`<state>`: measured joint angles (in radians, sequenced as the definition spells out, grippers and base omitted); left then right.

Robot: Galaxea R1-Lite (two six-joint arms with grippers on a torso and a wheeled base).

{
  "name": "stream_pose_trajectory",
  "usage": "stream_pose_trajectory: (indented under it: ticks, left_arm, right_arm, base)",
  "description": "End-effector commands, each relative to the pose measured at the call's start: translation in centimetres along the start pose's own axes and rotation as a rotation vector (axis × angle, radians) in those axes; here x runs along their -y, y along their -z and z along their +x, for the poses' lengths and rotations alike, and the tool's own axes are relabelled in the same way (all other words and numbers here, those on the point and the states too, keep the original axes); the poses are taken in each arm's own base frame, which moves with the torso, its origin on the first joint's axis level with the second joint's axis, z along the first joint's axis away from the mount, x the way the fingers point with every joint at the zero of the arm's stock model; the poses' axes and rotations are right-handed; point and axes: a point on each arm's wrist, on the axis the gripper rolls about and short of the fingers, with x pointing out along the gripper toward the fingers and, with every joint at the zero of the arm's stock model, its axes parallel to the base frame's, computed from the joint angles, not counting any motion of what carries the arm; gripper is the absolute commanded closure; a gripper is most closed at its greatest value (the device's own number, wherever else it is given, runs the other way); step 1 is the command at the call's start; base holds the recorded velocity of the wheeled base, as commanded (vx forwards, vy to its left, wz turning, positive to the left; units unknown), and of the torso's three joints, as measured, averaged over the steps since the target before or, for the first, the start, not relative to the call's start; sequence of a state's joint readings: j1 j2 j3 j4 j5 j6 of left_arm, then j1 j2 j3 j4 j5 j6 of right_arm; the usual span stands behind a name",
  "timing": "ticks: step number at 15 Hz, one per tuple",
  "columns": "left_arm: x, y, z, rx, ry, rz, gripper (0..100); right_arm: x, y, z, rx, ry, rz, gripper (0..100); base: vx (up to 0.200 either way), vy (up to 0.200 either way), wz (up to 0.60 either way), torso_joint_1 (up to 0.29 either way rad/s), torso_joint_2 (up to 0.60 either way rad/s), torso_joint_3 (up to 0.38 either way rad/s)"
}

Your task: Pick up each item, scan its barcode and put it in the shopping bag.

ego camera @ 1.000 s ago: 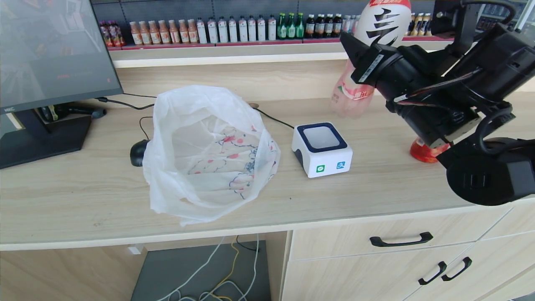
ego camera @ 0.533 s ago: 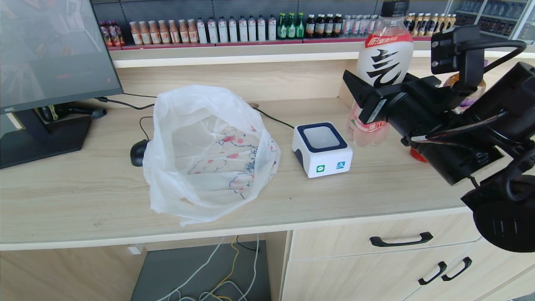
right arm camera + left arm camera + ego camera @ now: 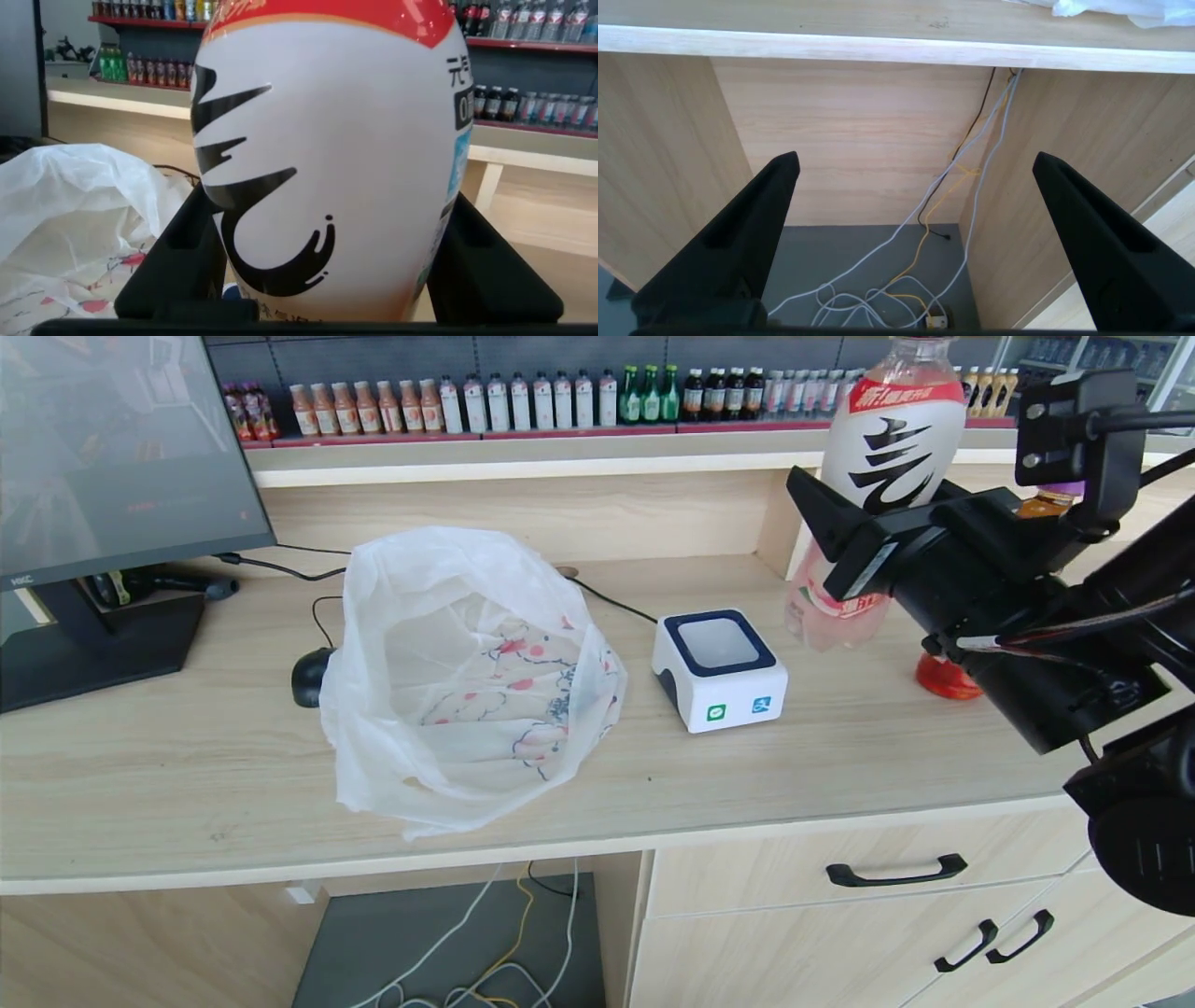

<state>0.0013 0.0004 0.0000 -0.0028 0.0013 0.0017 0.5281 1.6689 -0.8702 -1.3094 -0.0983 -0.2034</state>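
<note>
In the upper right of the head view I see my right gripper [image 3: 896,518] clamped around the white-and-pink bottle [image 3: 892,429]. The bottle is upright, just right of the scanner [image 3: 719,670] at frame centre. The shopping bag [image 3: 467,681] sits open on the counter [image 3: 840,756], left of centre. My left gripper [image 3: 910,233] hangs low facing the counter's underside, jaws wide with nothing between them

One shopping bag [image 3: 448,644], one scanner [image 3: 719,663], one pink bottle [image 3: 896,439], one mouse [image 3: 306,679], one monitor [image 3: 112,448].
</note>
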Motion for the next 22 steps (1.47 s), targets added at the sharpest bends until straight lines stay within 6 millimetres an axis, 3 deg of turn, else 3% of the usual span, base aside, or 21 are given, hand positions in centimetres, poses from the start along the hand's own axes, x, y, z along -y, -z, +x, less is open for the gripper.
stream_pose_trajectory:
  ticks: [1,19,22]
  left_arm:
    - [0.0,0.0,0.0,0.001,-0.001,0.0,0]
    - [0.0,0.0,0.0,0.001,-0.001,-0.002,0]
    - [0.0,0.0,0.0,0.001,-0.001,0.001,0]
  right_arm:
    - [0.1,0.2,-0.8,-0.003,0.003,0.002,100]
    - [-0.4,-0.8,-0.4,0.054,-0.002,0.039,100]
    - [-0.7,-1.3,0.4,0.086,-0.001,0.059,100]
  base:
    - [0.0,0.0,0.0,0.0,0.0,0.0]
    - [0.0,0.2,0.0,0.002,0.0,0.002]
    - [0.0,0.0,0.0,0.0,0.0,0.0]
